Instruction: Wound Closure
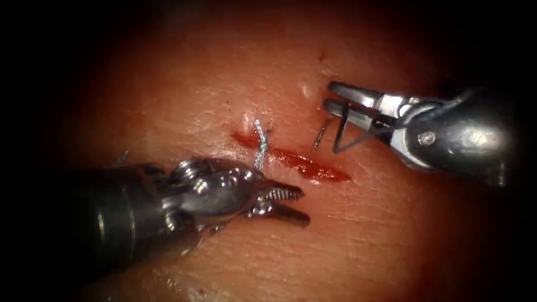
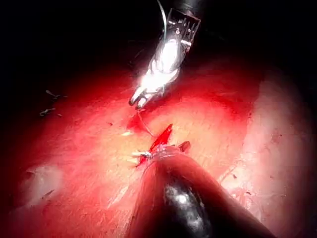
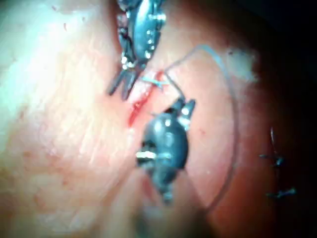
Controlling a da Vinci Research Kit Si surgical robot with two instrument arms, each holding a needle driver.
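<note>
Mostly the tissue fades into darkness toward the endoscope view's edges, so its borders cannot be made out. Both tool shafts are cut off by the frame as well. The left tool comes in from the lower left, its body lying over the tissue just below the cut and hiding what is beneath it; its two jaws are spread apart and hold nothing, with their tips just under the cut's middle. The right tool sits above and to the right of the cut, its jaws parted, with a gap between them. The needle hangs down from the jaws as a dark curve, clear of the tissue and not in it; which end is the point is hard to tell. A second thin dark line beside it may be its shadow or more of its curve.

The cut is a short red slit running from upper left to lower right, with red fluid pooled along it. One stitch of pale twisted thread crosses its left end. In the right wrist view, thread arcs away from the right tool in a wide loop, and small cut ends of thread lie well apart on the tissue.
</note>
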